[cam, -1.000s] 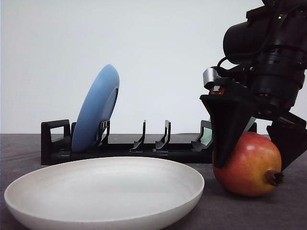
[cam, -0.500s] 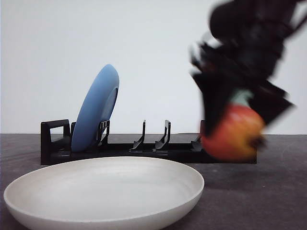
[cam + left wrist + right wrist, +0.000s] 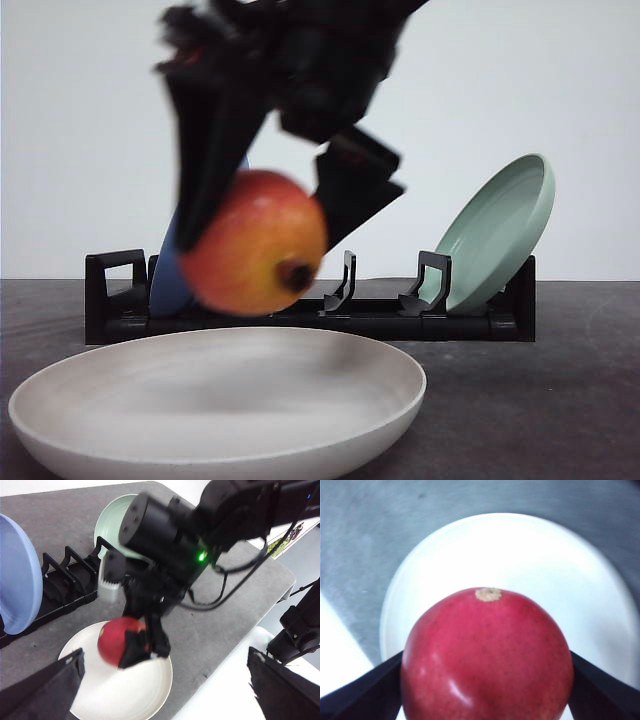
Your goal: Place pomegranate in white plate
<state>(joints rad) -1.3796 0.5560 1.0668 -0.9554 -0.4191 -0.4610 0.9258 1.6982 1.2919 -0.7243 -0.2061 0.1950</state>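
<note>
Right gripper (image 3: 265, 215) is clamped on the pomegranate (image 3: 254, 243), hanging right under it above the white plate (image 3: 215, 400) (not touching). Let go from here and it'll likely land on the plate.

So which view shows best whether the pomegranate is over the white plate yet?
The left wrist view: the pomegranate, held in the right hand, hangs over the white plate. The right wrist view agrees, plate behind fruit. The front view is blurred but shows it above the rim.
</note>
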